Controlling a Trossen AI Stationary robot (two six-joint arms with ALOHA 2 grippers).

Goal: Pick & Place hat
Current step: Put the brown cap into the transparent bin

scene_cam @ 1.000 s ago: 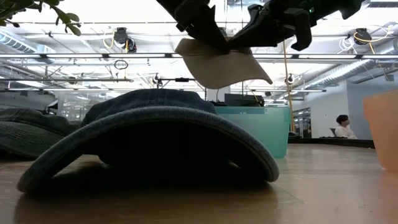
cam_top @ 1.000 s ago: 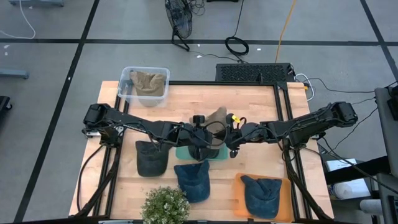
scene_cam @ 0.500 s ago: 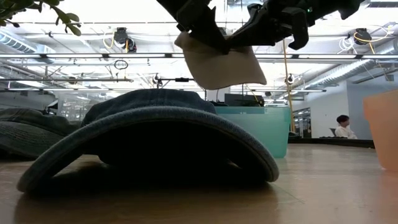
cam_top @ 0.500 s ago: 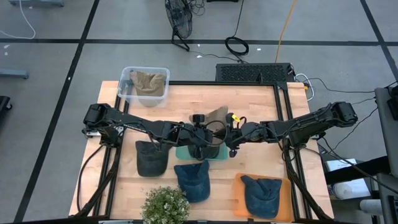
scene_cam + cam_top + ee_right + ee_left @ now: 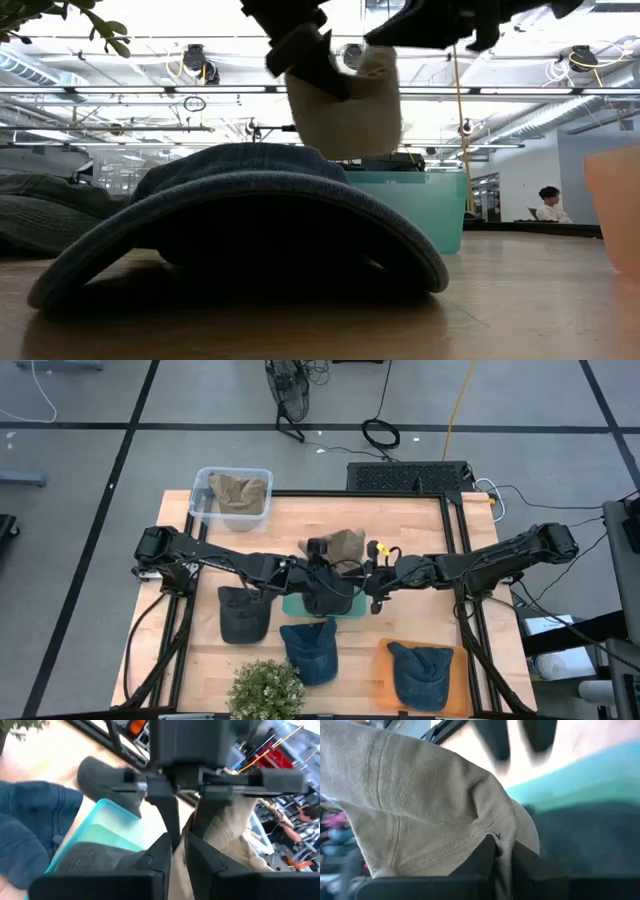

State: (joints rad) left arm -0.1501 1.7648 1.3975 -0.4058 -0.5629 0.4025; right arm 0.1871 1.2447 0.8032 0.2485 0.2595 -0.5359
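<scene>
Low view: tan hat (image 5: 345, 110) now bunched, left pincer (image 5: 322, 66) clamped on it, right pincer's (image 5: 395, 35) grip unclear.

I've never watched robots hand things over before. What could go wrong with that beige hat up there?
The tan hat hangs in the air above the teal bin, pinched by the left tool, with the right tool close against it. It could slip, or snag between the two arms, and perhaps land on the denim cap below.

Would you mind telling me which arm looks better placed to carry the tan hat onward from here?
The left, probably. The left hand is shut on the tan hat, which hangs from it above the teal bin. The right hand only has the fabric beside its fingers, a grip I cannot confirm.
</scene>
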